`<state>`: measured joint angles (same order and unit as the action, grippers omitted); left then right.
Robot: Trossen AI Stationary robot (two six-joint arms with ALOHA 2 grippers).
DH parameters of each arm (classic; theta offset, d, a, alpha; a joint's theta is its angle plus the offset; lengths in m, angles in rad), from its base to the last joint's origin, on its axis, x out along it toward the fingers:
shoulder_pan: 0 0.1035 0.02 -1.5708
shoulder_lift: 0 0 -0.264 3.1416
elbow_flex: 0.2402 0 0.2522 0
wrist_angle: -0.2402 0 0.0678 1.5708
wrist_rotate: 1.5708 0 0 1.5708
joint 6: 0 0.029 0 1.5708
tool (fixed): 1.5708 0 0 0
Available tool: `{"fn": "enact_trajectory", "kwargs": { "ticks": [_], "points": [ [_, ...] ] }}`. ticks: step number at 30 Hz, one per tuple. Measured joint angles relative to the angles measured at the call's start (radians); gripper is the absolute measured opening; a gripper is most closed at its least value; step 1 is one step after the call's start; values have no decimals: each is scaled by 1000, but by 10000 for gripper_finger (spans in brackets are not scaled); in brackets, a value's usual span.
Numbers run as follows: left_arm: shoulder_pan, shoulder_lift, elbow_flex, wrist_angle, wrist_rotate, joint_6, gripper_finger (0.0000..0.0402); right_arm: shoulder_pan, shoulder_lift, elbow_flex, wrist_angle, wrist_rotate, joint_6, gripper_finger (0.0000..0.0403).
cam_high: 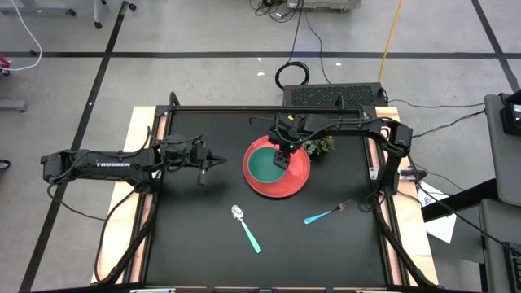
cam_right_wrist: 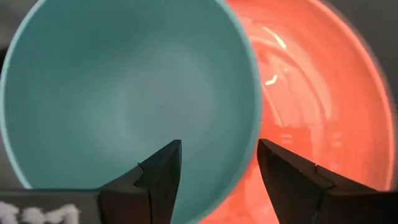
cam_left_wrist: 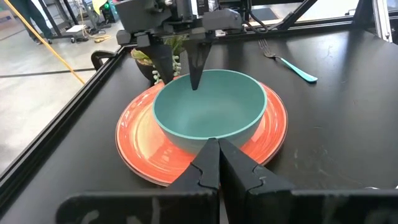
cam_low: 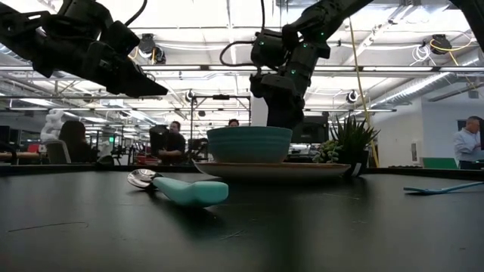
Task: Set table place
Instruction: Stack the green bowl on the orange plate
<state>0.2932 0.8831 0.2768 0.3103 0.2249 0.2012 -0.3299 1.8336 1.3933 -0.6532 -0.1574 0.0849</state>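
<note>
The red plate (cam_high: 295,181) lies flat on the black table (cam_high: 195,236), right of centre, and a teal bowl (cam_high: 262,166) stands on the plate's left part by its base. My right gripper (cam_right_wrist: 217,152) is open and points steeply down over the bowl's rim (cam_right_wrist: 252,93). One finger (cam_left_wrist: 195,70) stands over the bowl's inside and the other (cam_left_wrist: 164,65) outside it. My left gripper (cam_high: 221,161) is shut. It hangs above the table to the left of the plate and points at the bowl (cam_left_wrist: 208,109).
A spoon with a teal handle (cam_high: 246,227) lies near the table's front, and a teal-handled fork (cam_high: 326,215) lies to its right. A small potted plant (cam_high: 320,146) stands just behind the plate's right side. People sit in the room beyond the table.
</note>
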Motion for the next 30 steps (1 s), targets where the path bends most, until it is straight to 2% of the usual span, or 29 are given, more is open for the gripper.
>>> {"fn": "enact_trajectory", "kwargs": {
  "ticks": [12,18,22,28,30],
  "points": [
    [0,0,0,0,0,-10,3,11,75,-1,10,-1,4,168],
    [0,0,0,0,0,-13,3,11,72,0,18,0,-16,146],
    [0,0,0,0,0,-13,3,11,66,7,7,0,-18,108],
    [0,0,0,0,0,-16,3,10,66,7,2,1,-26,17],
    [0,0,0,0,0,-16,3,8,66,7,1,0,-25,7]
  ]
}}
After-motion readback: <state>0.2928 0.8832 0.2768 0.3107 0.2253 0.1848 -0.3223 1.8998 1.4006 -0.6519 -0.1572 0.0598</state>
